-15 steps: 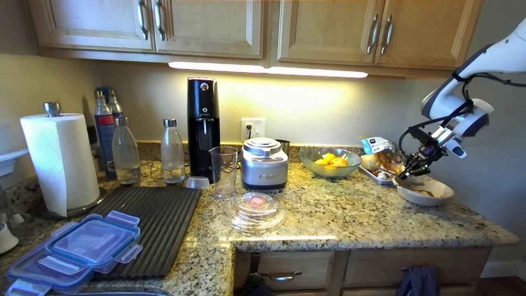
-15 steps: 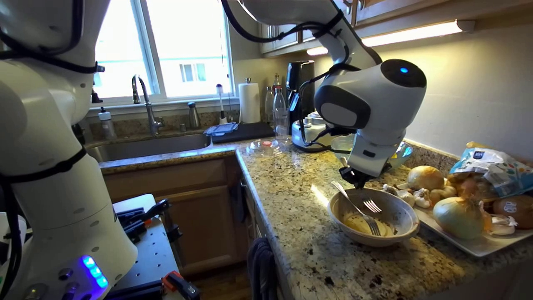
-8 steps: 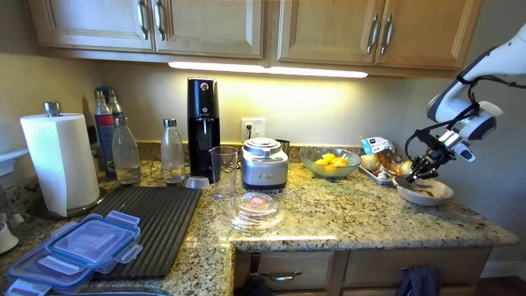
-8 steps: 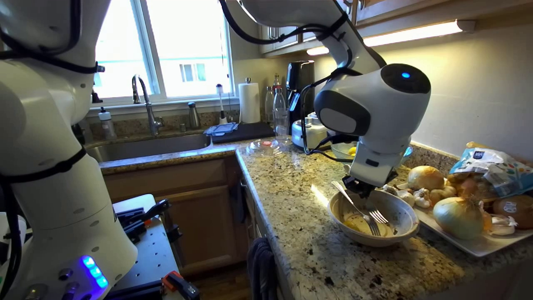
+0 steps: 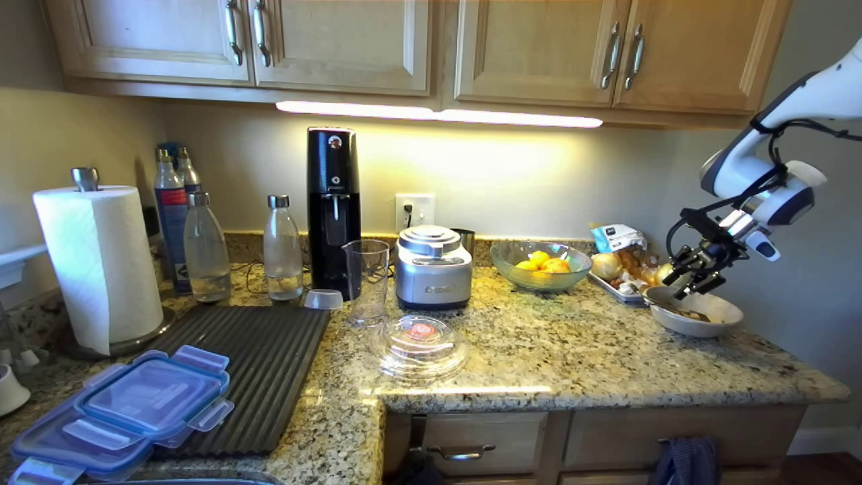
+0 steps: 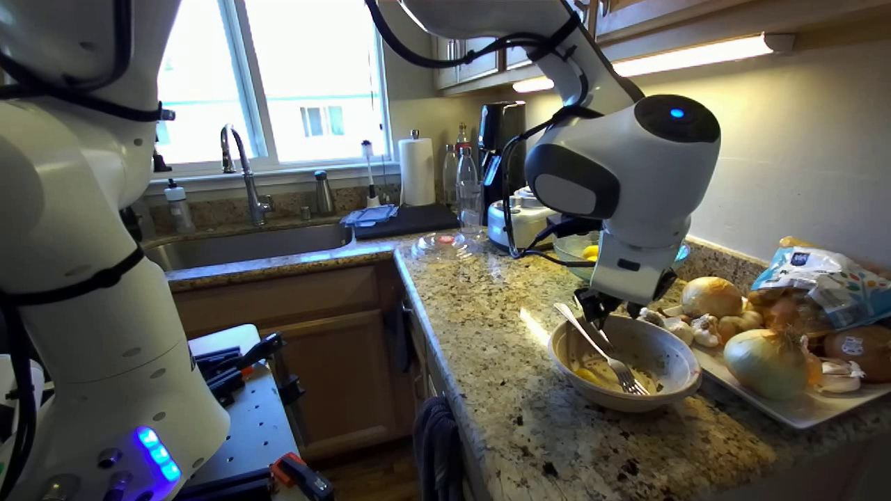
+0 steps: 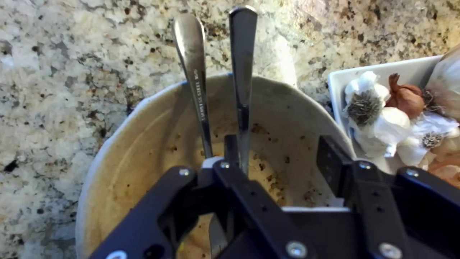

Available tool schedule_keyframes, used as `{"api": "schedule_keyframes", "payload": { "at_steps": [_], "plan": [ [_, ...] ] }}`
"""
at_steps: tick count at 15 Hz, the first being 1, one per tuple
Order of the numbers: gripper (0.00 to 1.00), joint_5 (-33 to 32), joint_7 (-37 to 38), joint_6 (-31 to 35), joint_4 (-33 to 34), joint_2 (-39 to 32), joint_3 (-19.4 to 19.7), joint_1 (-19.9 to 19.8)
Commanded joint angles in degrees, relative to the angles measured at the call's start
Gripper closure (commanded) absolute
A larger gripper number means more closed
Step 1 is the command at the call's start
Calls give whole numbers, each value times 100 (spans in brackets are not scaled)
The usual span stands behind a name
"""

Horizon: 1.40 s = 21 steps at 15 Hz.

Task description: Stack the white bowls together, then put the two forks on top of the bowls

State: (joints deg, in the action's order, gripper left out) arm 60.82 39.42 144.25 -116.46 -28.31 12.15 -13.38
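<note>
A round, cream-white bowl (image 6: 626,401) stands near the counter's end, its inside stained. Whether it is the white bowls nested together, I cannot tell. The two forks lean side by side in it, handles over the rim: a fork (image 7: 193,68) with an engraved handle and a darker fork (image 7: 243,54). Over the bowl my gripper (image 7: 280,154) is open, with nothing gripped. The darker fork's neck runs just inside the left finger (image 7: 231,149); whether they touch is unclear. Its lower part is partly hidden behind the gripper.
Close beside the bowl is a white plate (image 6: 797,415) with onions, garlic and a bag. A glass bowl of yellow fruit (image 5: 539,279) stands behind, near the wall. Further along are a food processor (image 5: 434,279) and a clear glass dish (image 5: 419,360). The counter's front edge is near.
My gripper has moved a little to the right over the bowl in an exterior view, then opened. The fork it held has dropped in beside the other one, tines overlapping.
</note>
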Motion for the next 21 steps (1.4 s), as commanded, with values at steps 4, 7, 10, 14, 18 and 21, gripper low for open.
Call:
{"api": "schedule_keyframes", "payload": {
  "at_steps": [4,7,10,14,18,21],
  "plan": [
    [0,-351,-274,347,-648,965,33,394],
    [0,-1015,-285,518,-855,1386,43,639],
    [0,-2016,-269,301,-939,1766,2,805],
    [0,-3289,-331,-66,-1007,2226,-148,891],
    [0,-4172,-614,-616,-903,2462,-376,907],
    [0,-4413,-1090,-979,-834,2508,-585,943]
  ]
}}
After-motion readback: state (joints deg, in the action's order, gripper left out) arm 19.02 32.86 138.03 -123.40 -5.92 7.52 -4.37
